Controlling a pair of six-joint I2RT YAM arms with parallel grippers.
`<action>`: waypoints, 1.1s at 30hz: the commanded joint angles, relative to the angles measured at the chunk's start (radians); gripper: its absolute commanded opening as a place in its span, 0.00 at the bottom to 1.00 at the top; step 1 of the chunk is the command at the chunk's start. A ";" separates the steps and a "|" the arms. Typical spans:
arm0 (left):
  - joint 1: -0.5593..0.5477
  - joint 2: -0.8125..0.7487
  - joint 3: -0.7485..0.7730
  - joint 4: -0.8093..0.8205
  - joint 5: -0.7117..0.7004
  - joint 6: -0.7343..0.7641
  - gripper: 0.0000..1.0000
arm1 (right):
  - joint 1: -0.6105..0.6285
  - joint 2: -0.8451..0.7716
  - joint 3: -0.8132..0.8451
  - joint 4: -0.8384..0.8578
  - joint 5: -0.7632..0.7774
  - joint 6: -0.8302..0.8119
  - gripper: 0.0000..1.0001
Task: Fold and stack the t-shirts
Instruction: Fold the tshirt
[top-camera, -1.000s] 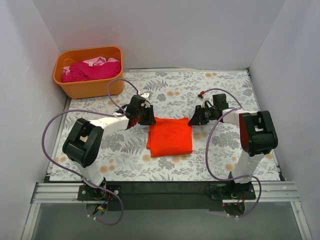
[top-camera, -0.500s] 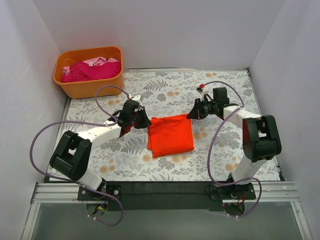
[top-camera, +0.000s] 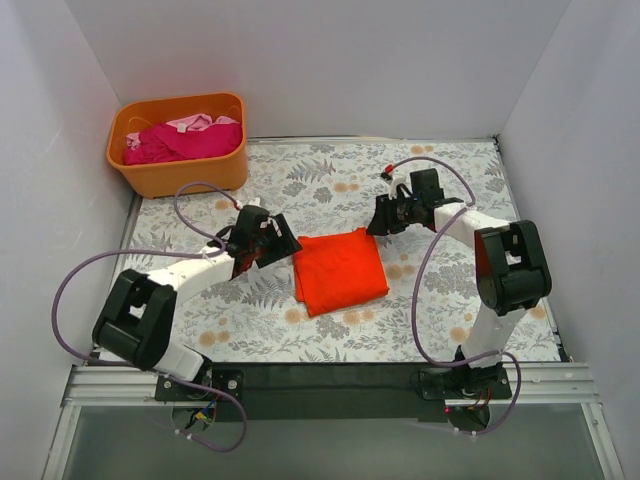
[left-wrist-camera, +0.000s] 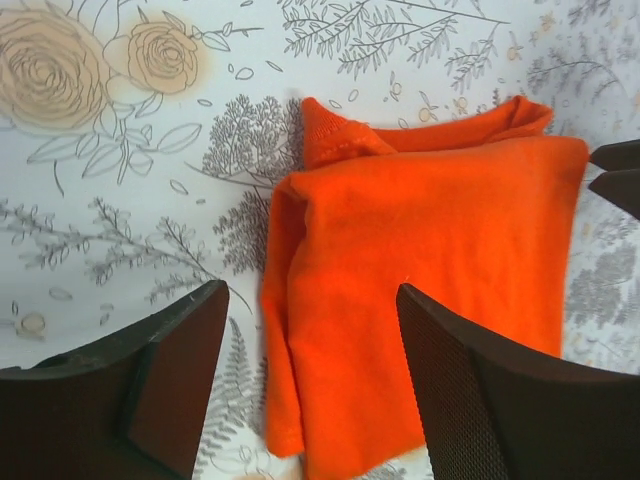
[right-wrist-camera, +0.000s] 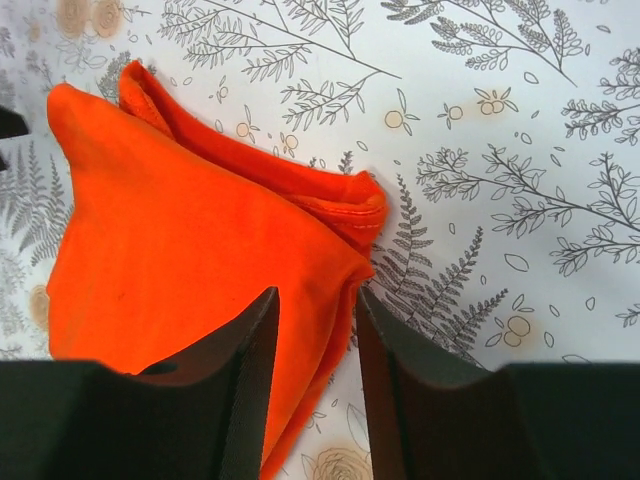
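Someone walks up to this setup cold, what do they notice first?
A bright orange-red folded fabric t-shirt lies mid-table on the floral-print cover, the left gripper and right gripper beside its far corners. Far left sits a rigid orange plastic tub holding a magenta pink t-shirt.

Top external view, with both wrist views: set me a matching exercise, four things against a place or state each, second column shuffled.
Things:
1. orange t-shirt
2. magenta t-shirt
3. left gripper
4. right gripper

Places or states:
A. heaped in the orange tub, far left corner
B. jaws wide apart, over the folded shirt's left edge
C. folded, in the middle of the table
D. jaws a narrow gap apart, over the folded shirt's far right corner

Pairs: 1-C; 2-A; 3-B; 4-D
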 joint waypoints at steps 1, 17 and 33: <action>-0.015 -0.133 -0.003 -0.110 -0.028 -0.088 0.64 | 0.089 -0.144 0.028 -0.032 0.186 -0.025 0.39; -0.168 -0.087 -0.106 -0.135 -0.017 -0.293 0.56 | 0.355 -0.389 -0.212 -0.042 0.414 0.140 0.40; -0.225 -0.045 -0.046 -0.138 0.092 -0.385 0.10 | 0.252 -0.494 -0.296 -0.059 0.489 0.135 0.40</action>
